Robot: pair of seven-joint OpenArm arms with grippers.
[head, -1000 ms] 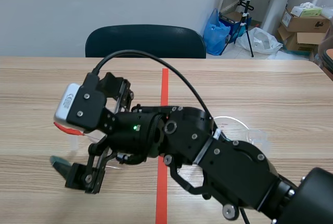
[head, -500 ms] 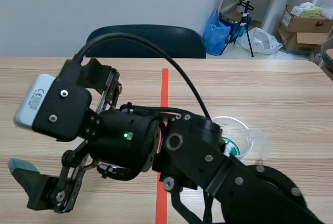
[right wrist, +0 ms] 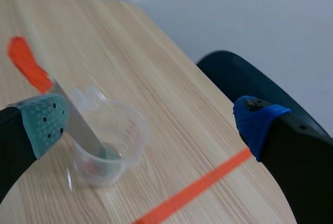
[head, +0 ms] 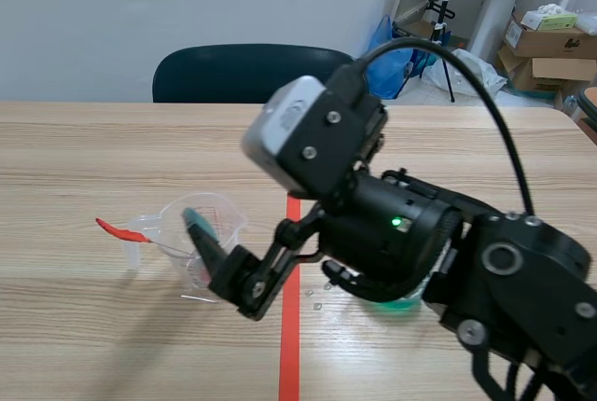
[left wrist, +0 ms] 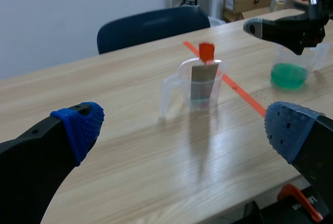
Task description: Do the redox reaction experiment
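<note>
The right gripper (right wrist: 148, 122), spread wide and empty, has swung right, uncovering the clear beaker (head: 168, 233) with a red-tipped metal strip (left wrist: 204, 81) inside. Placing the strip looks finished.

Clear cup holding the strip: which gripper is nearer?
Right. The right gripper hangs open close above the clear cup, one of its fingers by the rim; the left gripper is open well back, cup far ahead.

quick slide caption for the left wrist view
Open left gripper facing a clear beaker holding a red-tipped metal strip, with a beaker of green liquid across the tape line.
</note>
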